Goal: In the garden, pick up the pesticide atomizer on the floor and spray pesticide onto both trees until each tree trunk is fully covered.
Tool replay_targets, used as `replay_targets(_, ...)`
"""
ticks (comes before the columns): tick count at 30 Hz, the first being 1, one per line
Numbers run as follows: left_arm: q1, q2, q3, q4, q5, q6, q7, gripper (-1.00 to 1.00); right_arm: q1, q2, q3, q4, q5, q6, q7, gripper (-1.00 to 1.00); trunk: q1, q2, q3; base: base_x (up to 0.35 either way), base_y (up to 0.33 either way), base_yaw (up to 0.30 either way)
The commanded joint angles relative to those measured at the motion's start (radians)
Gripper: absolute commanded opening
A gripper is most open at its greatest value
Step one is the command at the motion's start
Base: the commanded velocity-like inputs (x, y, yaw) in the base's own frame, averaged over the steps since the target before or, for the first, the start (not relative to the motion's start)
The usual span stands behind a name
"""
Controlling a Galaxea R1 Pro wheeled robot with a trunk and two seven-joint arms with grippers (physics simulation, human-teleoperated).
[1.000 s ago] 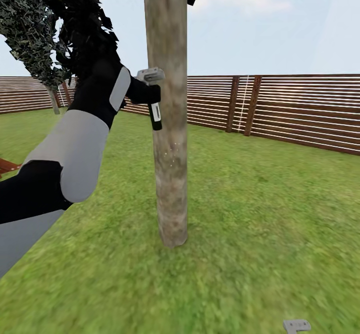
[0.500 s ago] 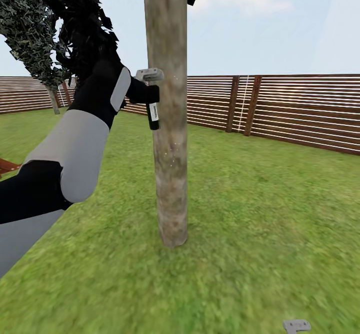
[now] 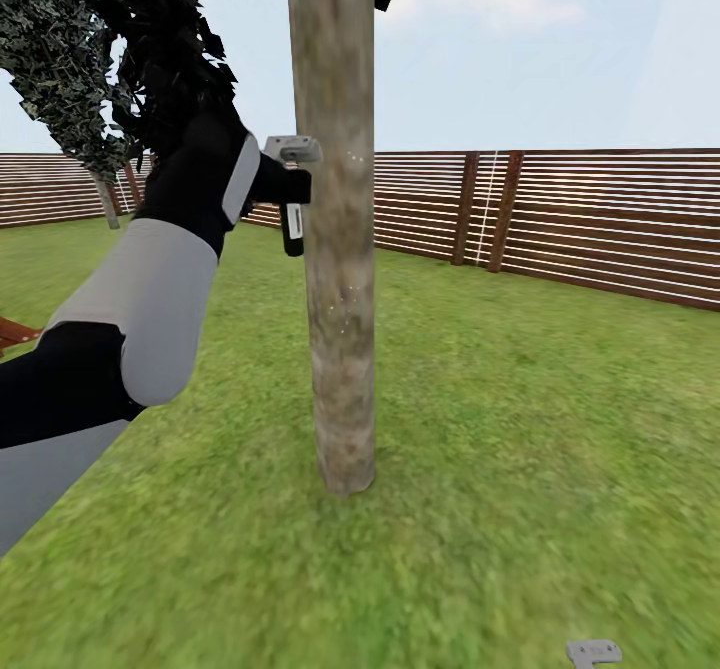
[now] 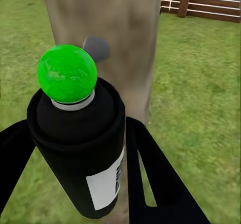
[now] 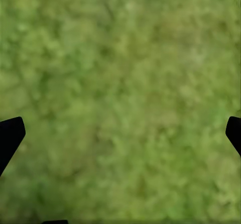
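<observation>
The pesticide atomizer (image 4: 80, 148) is a black bottle with a white label and a bright green ball on top. My left gripper (image 4: 80, 128) is shut on it, a black finger (image 4: 150, 174) on either side. In the head view the left gripper (image 3: 285, 187) holds the atomizer (image 3: 293, 229) at chest height against the left side of the tree trunk (image 3: 338, 279), a straight mottled grey-brown column. Tiny pale specks dot the bark mid-height. The trunk (image 4: 110, 28) fills the space right behind the bottle. My right gripper (image 5: 120, 133) is open over bare grass.
Green lawn (image 3: 520, 429) spreads all round the trunk. A brown slatted fence (image 3: 560, 219) runs across the back. A second tree with dark foliage (image 3: 90, 59) stands at the back left. A grey part of my right arm (image 3: 593, 652) shows at the bottom edge.
My left gripper has shifted the atomizer to the left, from in front of the trunk to its left edge. The camera and the trunk have stayed put.
</observation>
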Motion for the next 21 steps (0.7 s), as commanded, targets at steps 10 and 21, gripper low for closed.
replay_targets(10, 0.001, 0.000, 0.001, -0.069, 0.005, 0.000, 0.001, -1.00, 0.000, 0.000, 0.001, 0.000, 0.000, -0.002, 0.000, 1.00, 0.000, 0.000, 0.000, 0.000, 0.000, 0.000)
replay_targets(21, 0.000, 0.000, 0.002, -0.080, 0.004, 0.001, 0.001, -1.00, 0.000, 0.000, 0.001, 0.000, 0.000, -0.002, 0.000, 1.00, 0.000, 0.000, 0.000, 0.038, 0.000, 0.000)
